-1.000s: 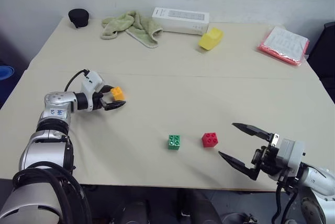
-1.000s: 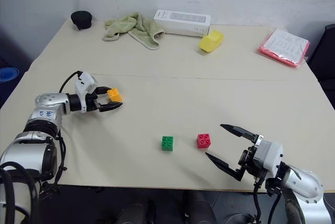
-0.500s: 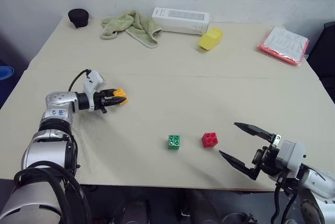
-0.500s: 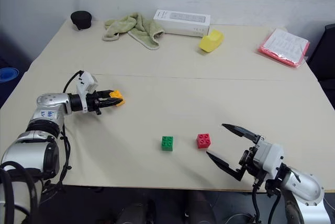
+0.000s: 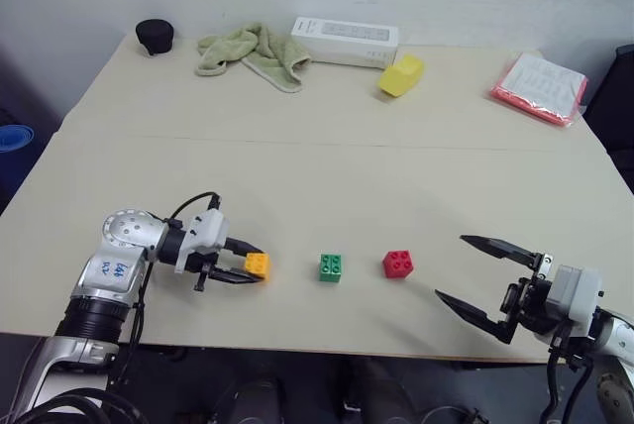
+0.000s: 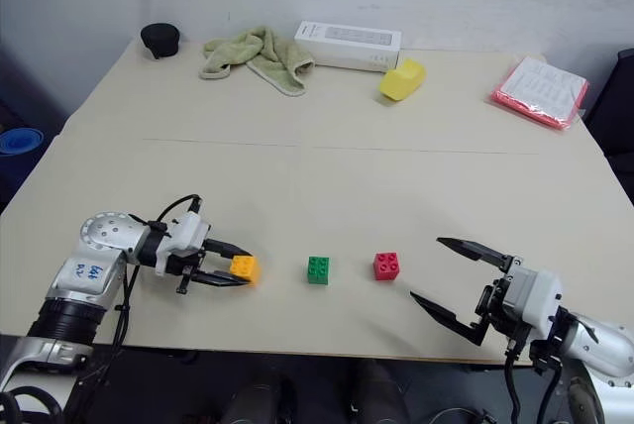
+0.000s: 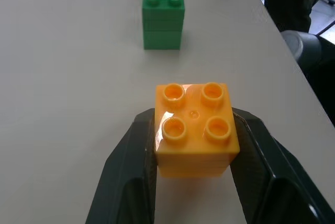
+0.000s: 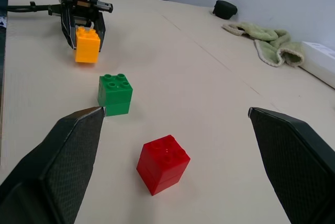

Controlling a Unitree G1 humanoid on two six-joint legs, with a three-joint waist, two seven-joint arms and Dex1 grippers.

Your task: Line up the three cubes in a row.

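Observation:
The orange cube sits between the fingers of my left gripper, which is shut on it, low over the table near the front edge. It lies just left of the green cube, and the red cube stands right of the green one, so the three lie roughly on one line. In the left wrist view the black fingers clamp the orange cube by its sides, with the green cube beyond it. My right gripper is open and empty, to the right of the red cube.
A yellow rounded block, a white box, a green cloth and a black object lie along the far edge. A red packet rests at the far right. The table's front edge runs close below the cubes.
My left gripper shut on the orange cube and carried it toward the front edge and to the right, ending beside the green cube. The right gripper stayed open and moved a little to the right.

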